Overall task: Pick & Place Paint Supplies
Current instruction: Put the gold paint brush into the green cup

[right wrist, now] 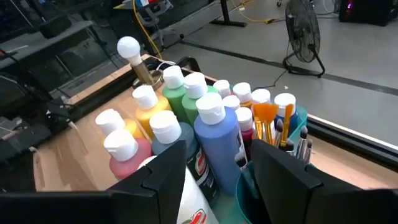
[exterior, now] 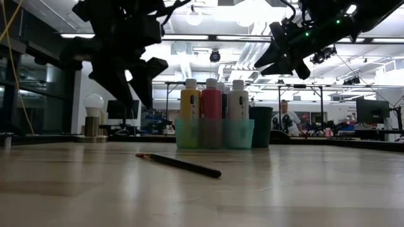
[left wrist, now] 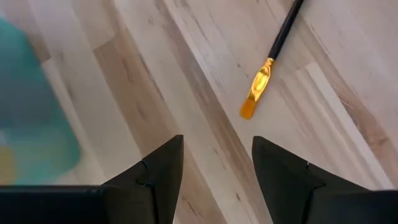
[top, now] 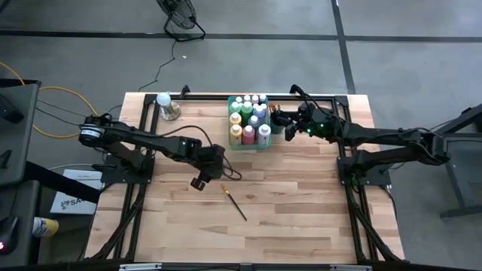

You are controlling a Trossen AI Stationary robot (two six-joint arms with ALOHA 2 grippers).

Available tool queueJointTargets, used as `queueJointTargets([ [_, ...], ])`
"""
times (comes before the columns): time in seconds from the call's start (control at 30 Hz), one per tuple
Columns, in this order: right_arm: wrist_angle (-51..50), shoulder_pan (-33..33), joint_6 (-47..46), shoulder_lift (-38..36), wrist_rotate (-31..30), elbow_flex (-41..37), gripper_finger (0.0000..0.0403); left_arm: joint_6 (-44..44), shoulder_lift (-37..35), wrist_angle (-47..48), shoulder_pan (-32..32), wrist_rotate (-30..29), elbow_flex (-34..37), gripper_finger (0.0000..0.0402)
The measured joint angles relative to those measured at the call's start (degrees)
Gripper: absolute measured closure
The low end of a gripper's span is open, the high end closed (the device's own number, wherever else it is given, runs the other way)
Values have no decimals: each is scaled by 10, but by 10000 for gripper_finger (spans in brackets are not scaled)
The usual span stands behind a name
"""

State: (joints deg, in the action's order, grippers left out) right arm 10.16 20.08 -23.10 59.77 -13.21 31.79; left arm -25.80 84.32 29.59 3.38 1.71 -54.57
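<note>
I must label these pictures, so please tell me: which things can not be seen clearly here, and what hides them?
- Paintbrush, left wrist view: its handle end is cut off by the picture's edge.
- Rear paint bottles, low view: hidden behind the front three.
- Brush cup, right wrist view: its lower part sits behind the right gripper fingers.
- Teal tray, left wrist view: blurred, contents unreadable.

wooden table [top: 301, 218] with teal bin [top: 249, 143] of paint bottles, loose paintbrush [top: 234, 203], bulb-topped object [top: 167, 108]

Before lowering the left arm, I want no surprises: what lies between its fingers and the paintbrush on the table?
Only bare wood, as the left wrist view shows: the left gripper, open, hangs short of the paintbrush.
</note>
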Motion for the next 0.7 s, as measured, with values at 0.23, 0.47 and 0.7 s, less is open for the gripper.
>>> queueJointTargets([
  [0.23, -6, 0, -9, 0, 5, 0, 228, -40, 49, -22, 0, 35, 0, 217],
  [0.47, -17, 0, -13, 0, 17, 0, 228, -63, 95, -26, 0, 56, -15, 217],
  [0.7, -20, 0, -13, 0, 17, 0, 228, -101, 122, -21, 2, 63, -29, 217],
])
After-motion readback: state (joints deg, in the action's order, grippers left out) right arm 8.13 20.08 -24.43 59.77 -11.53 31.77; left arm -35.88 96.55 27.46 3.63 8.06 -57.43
